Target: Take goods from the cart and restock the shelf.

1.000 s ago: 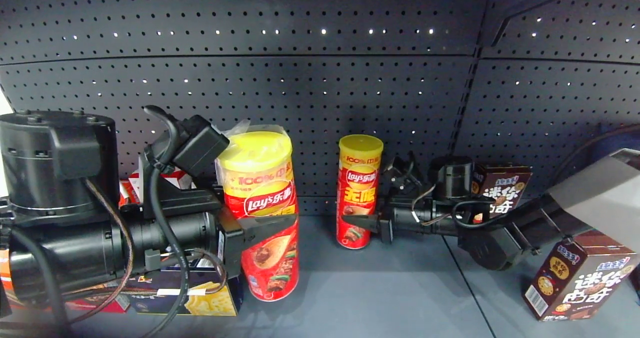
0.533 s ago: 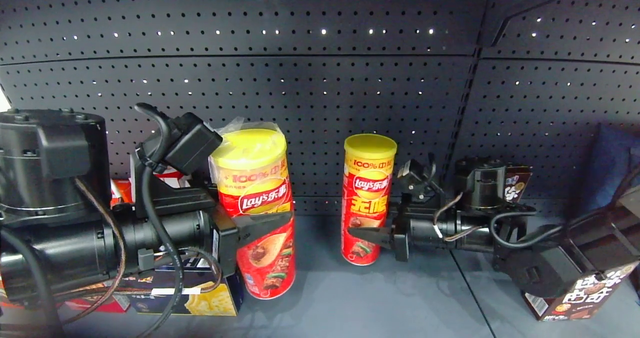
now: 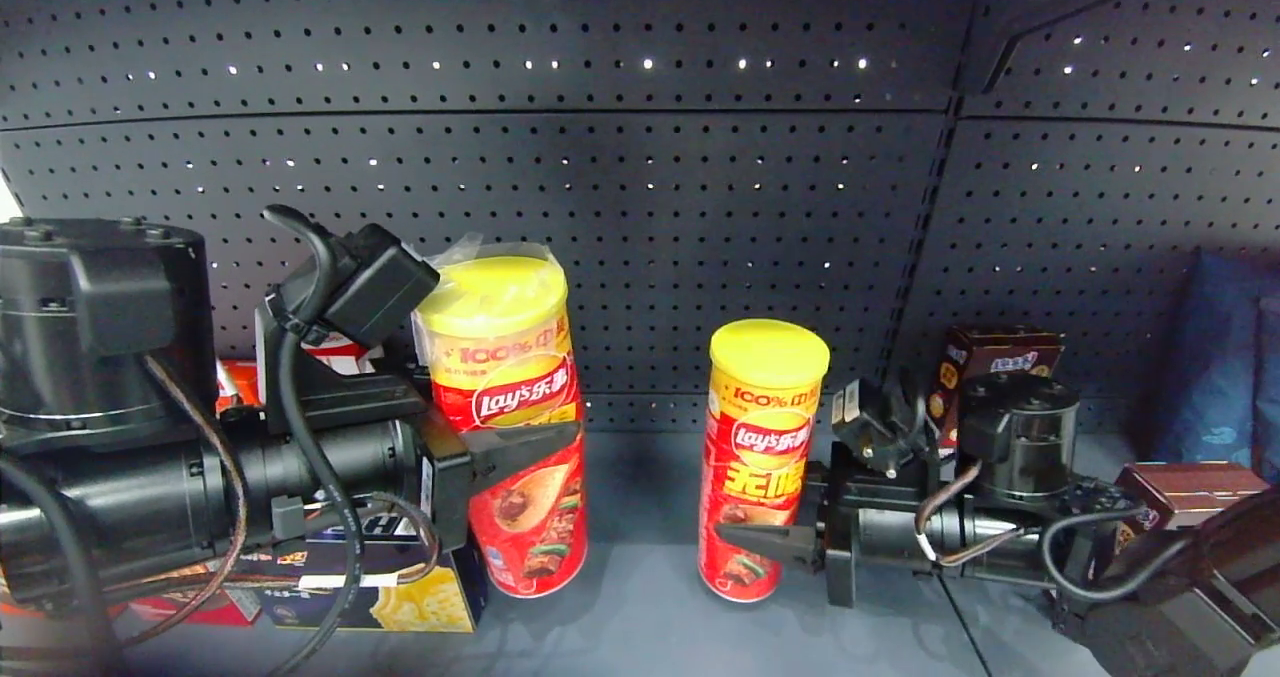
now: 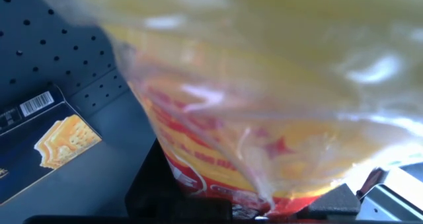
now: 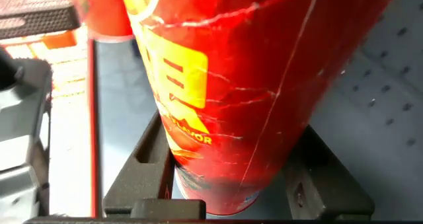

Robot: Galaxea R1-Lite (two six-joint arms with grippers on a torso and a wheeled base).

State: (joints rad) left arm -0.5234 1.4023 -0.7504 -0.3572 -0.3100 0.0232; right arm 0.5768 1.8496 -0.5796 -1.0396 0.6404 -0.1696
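My left gripper (image 3: 520, 447) is shut on a plastic-wrapped red chip can with a yellow lid (image 3: 500, 397). It holds the can upright at the left of the grey shelf (image 3: 640, 607). In the left wrist view the wrapped can (image 4: 264, 98) sits between the dark fingers (image 4: 155, 184). My right gripper (image 3: 755, 532) is shut on a single red chip can with a yellow lid (image 3: 762, 437). This can stands upright at mid-shelf, its base at the shelf surface. The right wrist view shows the same can (image 5: 251, 85) clamped between both fingers (image 5: 142, 164).
A blue and yellow cracker box (image 3: 400, 597) lies under my left arm, with red boxes (image 3: 340, 357) behind it. Brown biscuit boxes (image 3: 995, 357) (image 3: 1180, 482) and a blue bag (image 3: 1215, 367) stand at the right. A black pegboard wall (image 3: 640, 207) closes the back.
My right gripper has brought the single can forward and to the right, away from the pegboard. The left gripper with the wrapped can has shifted slightly left.
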